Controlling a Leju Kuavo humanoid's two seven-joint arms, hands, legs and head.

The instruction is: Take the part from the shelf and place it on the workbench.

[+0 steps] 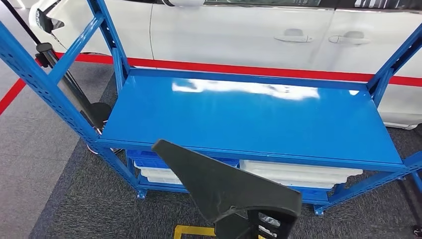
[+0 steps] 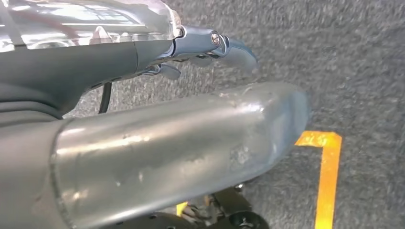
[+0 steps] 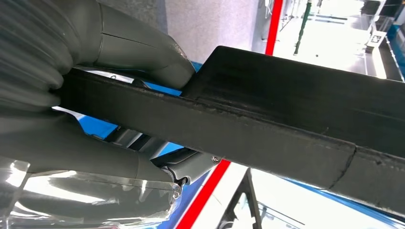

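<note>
Near the bare blue metal bench [image 1: 249, 117], your right hand [image 3: 71, 95] has its fingers [image 3: 143, 52] clenched round the black wedge-shaped plastic part [image 1: 219, 184], held upright; left hand [image 2: 210, 47] hangs empty, fingers loose.

A white car [image 1: 259, 35] stands well beyond the hand, its two door handles [image 1: 323, 37] side by side. A red barrier belt [image 1: 239, 67] runs in front of it. White and blue bins [image 1: 298, 174] sit just ahead of the hand. Yellow floor tape [image 2: 327, 176] marks grey carpet [image 1: 59, 199] below it
</note>
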